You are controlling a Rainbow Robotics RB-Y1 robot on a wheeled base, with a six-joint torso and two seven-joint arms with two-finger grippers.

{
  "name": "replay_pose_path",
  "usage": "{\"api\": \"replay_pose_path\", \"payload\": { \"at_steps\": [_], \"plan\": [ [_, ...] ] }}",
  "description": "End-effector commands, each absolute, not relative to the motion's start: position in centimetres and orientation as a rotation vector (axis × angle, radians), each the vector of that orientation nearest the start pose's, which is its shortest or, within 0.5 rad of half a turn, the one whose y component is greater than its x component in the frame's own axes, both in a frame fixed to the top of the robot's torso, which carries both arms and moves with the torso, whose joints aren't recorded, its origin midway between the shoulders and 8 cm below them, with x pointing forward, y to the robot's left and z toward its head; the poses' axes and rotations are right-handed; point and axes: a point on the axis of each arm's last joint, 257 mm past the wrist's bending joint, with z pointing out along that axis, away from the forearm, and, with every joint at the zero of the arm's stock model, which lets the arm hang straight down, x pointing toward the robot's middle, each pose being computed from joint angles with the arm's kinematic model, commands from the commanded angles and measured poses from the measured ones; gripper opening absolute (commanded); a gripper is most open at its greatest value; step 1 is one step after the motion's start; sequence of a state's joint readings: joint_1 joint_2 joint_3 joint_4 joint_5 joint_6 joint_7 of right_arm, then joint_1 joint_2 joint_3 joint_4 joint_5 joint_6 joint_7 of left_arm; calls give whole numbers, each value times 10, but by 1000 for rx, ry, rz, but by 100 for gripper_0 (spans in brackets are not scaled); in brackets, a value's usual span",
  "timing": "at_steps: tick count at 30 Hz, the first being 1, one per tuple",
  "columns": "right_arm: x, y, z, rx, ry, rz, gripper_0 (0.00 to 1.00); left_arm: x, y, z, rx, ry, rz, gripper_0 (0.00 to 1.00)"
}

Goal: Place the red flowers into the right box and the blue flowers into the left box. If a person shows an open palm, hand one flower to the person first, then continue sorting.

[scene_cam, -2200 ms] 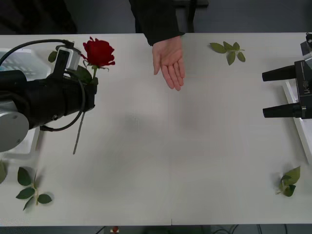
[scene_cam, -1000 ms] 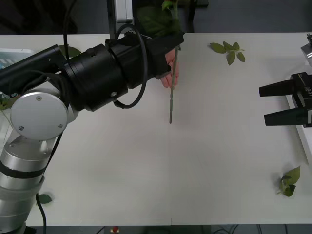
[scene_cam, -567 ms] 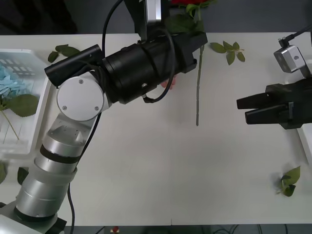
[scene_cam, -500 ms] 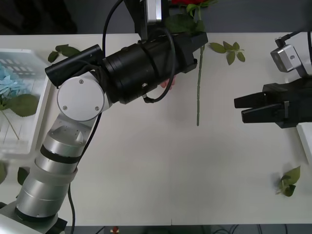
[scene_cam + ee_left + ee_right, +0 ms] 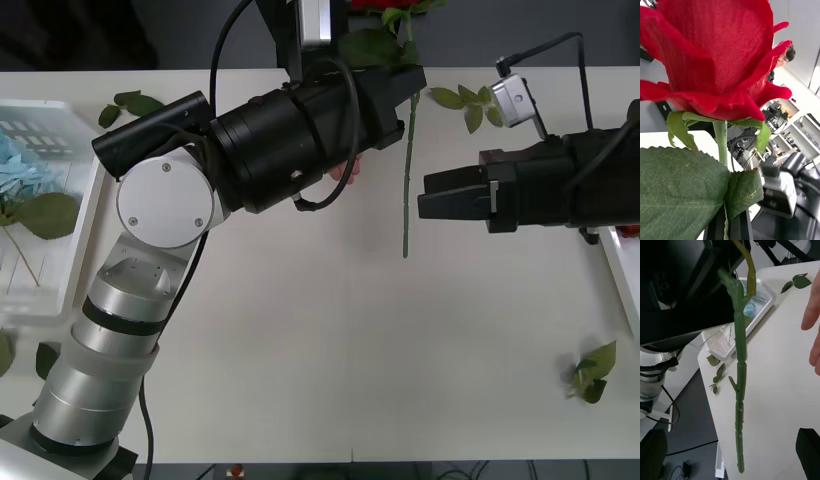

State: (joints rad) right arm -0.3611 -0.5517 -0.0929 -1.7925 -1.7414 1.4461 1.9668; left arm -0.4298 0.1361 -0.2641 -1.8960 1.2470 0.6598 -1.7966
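Left gripper (image 5: 400,85), top centre of the front view, is clamped on a red rose (image 5: 711,60) (stem hanging over the table). Right gripper (image 5: 432,194), centre right, has fingers parted just beside the stem (image 5: 406,180). Left box (image 5: 70,250) sits at the left edge.

white table (image 5: 330,350) | left box (image 5: 75,255) | leaf sprigs (image 5: 592,372) | right box (image 5: 622,280)
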Motion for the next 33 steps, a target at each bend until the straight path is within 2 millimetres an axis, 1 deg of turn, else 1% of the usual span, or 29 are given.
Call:
{"api": "replay_pose_path", "payload": {
  "at_steps": [1, 4, 6, 7, 8, 9, 10, 11, 12, 14, 33],
  "plan": [
    [398, -78, -70, -865, 1868, 1291, 100, 455, -81, 44, 448, 1377, -1249, 0],
    [398, -72, -70, -864, 1867, 1301, 100, 455, -80, 45, 445, 1377, -1253, 0],
    [399, -71, -70, -863, 1867, 1303, 100, 455, -79, 45, 445, 1378, -1255, 0],
    [399, -70, -70, -863, 1868, 1305, 97, 455, -78, 45, 442, 1378, -1259, 0],
    [398, -69, -70, -868, 1868, 1306, 85, 455, -78, 45, 442, 1379, -1258, 0],
    [398, -68, -70, -868, 1869, 1307, 69, 456, -77, 45, 439, 1377, -1258, 0],
    [398, -68, -70, -870, 1869, 1307, 45, 456, -77, 45, 443, 1378, -1257, 0],
    [398, -67, -70, -871, 1870, 1308, 16, 456, -77, 45, 440, 1378, -1259, 0],
    [398, -67, -70, -871, 1872, 1308, 7, 456, -76, 45, 439, 1378, -1258, 0],
    [397, -66, -70, -871, 1871, 1311, 0, 456, -75, 46, 437, 1377, -1263, 0],
    [396, -62, -64, -866, 1859, 1336, 0, 456, -73, 46, 428, 1376, -1274, 0]
  ]
}}
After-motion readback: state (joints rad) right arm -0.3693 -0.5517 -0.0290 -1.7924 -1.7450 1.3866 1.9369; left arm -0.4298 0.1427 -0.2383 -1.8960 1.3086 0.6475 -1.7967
